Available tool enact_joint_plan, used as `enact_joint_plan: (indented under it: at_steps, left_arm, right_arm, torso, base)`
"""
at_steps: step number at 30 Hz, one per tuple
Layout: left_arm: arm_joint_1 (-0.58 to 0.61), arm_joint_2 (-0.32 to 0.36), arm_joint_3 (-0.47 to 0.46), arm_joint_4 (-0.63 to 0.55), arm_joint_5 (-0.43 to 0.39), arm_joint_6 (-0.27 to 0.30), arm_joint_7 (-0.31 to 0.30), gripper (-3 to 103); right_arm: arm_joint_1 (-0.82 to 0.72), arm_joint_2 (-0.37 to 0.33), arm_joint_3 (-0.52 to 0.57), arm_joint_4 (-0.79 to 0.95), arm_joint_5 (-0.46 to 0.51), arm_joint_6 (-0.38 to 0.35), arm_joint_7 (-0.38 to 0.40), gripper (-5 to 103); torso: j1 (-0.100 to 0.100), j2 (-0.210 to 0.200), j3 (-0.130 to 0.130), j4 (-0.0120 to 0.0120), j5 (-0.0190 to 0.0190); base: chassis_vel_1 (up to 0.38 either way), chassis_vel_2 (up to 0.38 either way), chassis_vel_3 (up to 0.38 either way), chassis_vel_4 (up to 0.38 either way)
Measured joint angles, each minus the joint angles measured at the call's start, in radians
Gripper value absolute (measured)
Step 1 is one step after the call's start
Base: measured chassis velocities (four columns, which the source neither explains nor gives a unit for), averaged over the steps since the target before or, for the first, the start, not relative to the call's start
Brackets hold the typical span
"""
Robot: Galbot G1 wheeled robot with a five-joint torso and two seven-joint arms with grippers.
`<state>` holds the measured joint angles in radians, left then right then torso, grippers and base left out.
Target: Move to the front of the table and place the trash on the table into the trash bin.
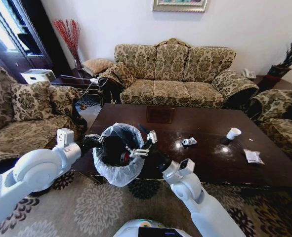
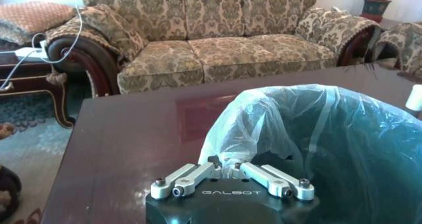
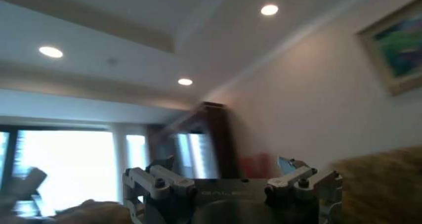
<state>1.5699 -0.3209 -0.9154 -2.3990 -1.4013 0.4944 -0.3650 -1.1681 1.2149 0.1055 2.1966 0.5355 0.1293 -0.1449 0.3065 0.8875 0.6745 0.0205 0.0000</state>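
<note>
In the head view, the trash bin (image 1: 117,154) is showing as a small round dark container, black inside, with a translucent whitish bag folded over its rim. It is hanging at the near left corner of the table (image 1: 205,148), a low, glossy dark brown piece with a carved square inset at its middle. Beyond the bin on the tabletop, a small can (image 1: 188,141) is lying just past it, a white paper cup (image 1: 233,133) is standing farther off, and a clear wrapper (image 1: 253,156) is lying farthest from the bin, near the table's edge. Something reddish is showing deep inside the bin, too dark to make out. The left gripper (image 1: 93,138) is reaching in from the bin's left side and meeting the bag at the rim. The right gripper (image 1: 142,144) is angling up over the bin's right rim, fingers apart, nothing between them.

In the left wrist view, the bag of the trash bin (image 2: 329,130) is looming as a pale bluish film, cut off at the frame's edge. The left gripper (image 2: 232,170) is pinching a gathered fold of that bag, fingertips pressed together on it. The table (image 2: 132,130) is spreading out beside the bin toward a patterned sofa (image 2: 218,31).

In the right wrist view, the right gripper (image 3: 228,172) is pointing upward toward the ceiling, spread wide and empty; the bin lies out of frame here.
</note>
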Motion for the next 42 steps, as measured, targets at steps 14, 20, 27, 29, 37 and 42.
enact_joint_plan:
  at_steps: [14, 20, 27, 29, 37, 42]
  left_arm:
    - [0.002, -0.049, 0.009, -0.009, 0.018, -0.001, 0.005, 3]
    - [0.005, -0.054, 0.003, -0.011, 0.018, -0.001, 0.006, 3]
    - [0.006, -0.061, 0.005, -0.014, 0.019, -0.001, 0.007, 3]
    - [0.005, -0.061, 0.006, -0.015, 0.018, -0.001, 0.008, 3]
    - [0.006, -0.059, 0.006, -0.016, 0.018, -0.001, 0.009, 3]
    - [0.005, -0.061, 0.013, -0.013, 0.018, -0.001, 0.009, 3]
  right_arm:
    - [0.02, -0.012, 0.208, -0.451, 0.0, -0.173, 0.316, 100]
    - [0.11, 0.011, 0.204, -0.585, -0.079, -0.167, 0.319, 100]
    - [0.169, 0.031, 0.186, -0.673, -0.108, -0.145, 0.32, 100]
    - [0.19, 0.044, 0.174, -0.703, -0.112, -0.142, 0.317, 100]
    - [0.229, 0.064, 0.164, -0.761, -0.146, -0.122, 0.301, 100]
    - [0.282, 0.063, 0.165, -0.819, -0.11, -0.138, 0.263, 100]
  torso:
    - [0.0, 0.0, 0.0, 0.0001, 0.0002]
    - [0.0, 0.0, 0.0, 0.0003, -0.0001]
    - [0.0, 0.0, 0.0, -0.0001, 0.0002]
    - [0.0, 0.0, 0.0, -0.0004, 0.0009]
    - [0.0, 0.0, 0.0, -0.0003, -0.0011]
    - [0.0, 0.0, 0.0, 0.0009, -0.0006]
  base:
    - [0.0, 0.0, 0.0, 0.0]
    - [-0.082, -0.088, 0.099, 0.081]
    - [-0.202, -0.203, 0.21, 0.208]
    - [-0.172, -0.204, 0.164, 0.149]
    - [-0.046, -0.059, 0.032, 0.033]
    - [0.068, 0.079, -0.017, -0.007]
